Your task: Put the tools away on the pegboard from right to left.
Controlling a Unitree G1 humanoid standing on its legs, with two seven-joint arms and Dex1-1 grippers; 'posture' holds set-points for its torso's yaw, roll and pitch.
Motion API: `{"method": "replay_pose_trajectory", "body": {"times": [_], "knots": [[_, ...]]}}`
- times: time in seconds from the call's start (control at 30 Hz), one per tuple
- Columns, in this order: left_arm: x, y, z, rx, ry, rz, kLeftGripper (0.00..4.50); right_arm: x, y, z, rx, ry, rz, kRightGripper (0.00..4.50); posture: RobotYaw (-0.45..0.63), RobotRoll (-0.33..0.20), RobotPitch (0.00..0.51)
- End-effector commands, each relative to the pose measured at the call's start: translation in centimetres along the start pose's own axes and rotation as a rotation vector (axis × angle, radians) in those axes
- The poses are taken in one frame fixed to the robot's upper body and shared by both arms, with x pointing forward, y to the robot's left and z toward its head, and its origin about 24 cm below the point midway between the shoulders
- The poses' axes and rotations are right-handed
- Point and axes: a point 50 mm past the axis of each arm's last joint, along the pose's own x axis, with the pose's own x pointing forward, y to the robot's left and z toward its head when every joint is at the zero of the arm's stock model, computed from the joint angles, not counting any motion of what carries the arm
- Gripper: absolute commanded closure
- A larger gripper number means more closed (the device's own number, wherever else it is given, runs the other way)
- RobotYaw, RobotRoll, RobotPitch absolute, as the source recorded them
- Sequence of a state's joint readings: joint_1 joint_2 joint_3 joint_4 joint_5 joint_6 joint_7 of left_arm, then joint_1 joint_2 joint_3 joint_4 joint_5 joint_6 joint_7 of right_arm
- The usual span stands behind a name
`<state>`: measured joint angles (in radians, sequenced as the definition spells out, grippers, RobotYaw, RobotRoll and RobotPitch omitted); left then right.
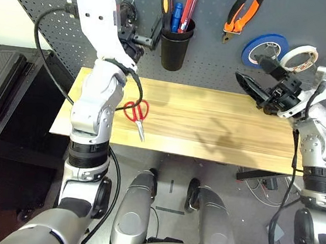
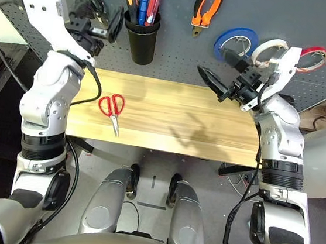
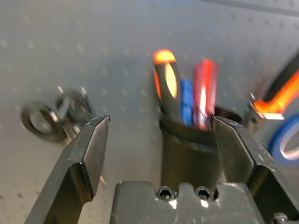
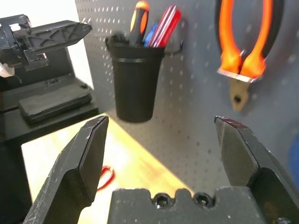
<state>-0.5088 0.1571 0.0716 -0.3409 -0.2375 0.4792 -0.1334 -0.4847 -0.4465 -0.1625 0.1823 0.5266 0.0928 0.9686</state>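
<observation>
the red-handled scissors (image 1: 136,112) lie flat on the bench (image 1: 221,128) near its left end, while the pliers (image 1: 242,14), the whitish tape roll (image 1: 300,57) and the screwdriver (image 1: 165,1) in the black cup (image 1: 176,46) are on the pegboard (image 1: 217,63). the left gripper (image 1: 138,37) is up close to the cup with its fingers wide and empty. the right gripper (image 1: 255,79) hangs over the right end of the bench, fingers wide and empty too.

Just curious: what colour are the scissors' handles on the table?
Red, clearest in the left eye view.
</observation>
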Motion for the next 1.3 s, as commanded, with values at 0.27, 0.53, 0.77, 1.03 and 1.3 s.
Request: {"method": "replay_pose_trajectory", "body": {"times": [0.27, 0.53, 0.77, 1.03, 1.3], "knots": [[-3.6, 0.5, -7.3, 0.057, 0.307, 0.071, 0.03, -0.1, 2.8, -5.2, 0.019, 0.371, 0.084, 0.00, 0.19, 0.000, 0.220], [-4.7, 1.8, -11.3, 0.081, 0.486, 0.209, 0.03, -0.1, 3.6, -9.0, -0.002, 0.550, 0.078, 0.00, 0.19, 0.000, 0.244], [-5.0, 3.4, -13.9, 0.105, 0.611, 0.329, 0.03, 0.8, 4.5, -11.0, -0.006, 0.610, 0.083, 0.00, 0.19, 0.000, 0.263], [-5.1, 5.1, -16.1, 0.150, 0.689, 0.420, 0.03, 1.5, 5.7, -12.7, -0.008, 0.662, 0.093, 0.00, 0.19, 0.000, 0.283], [-4.9, 6.0, -18.1, 0.164, 0.759, 0.484, 0.03, 2.1, 6.5, -13.4, 0.004, 0.670, 0.107, 0.00, 0.18, 0.000, 0.314]]}}
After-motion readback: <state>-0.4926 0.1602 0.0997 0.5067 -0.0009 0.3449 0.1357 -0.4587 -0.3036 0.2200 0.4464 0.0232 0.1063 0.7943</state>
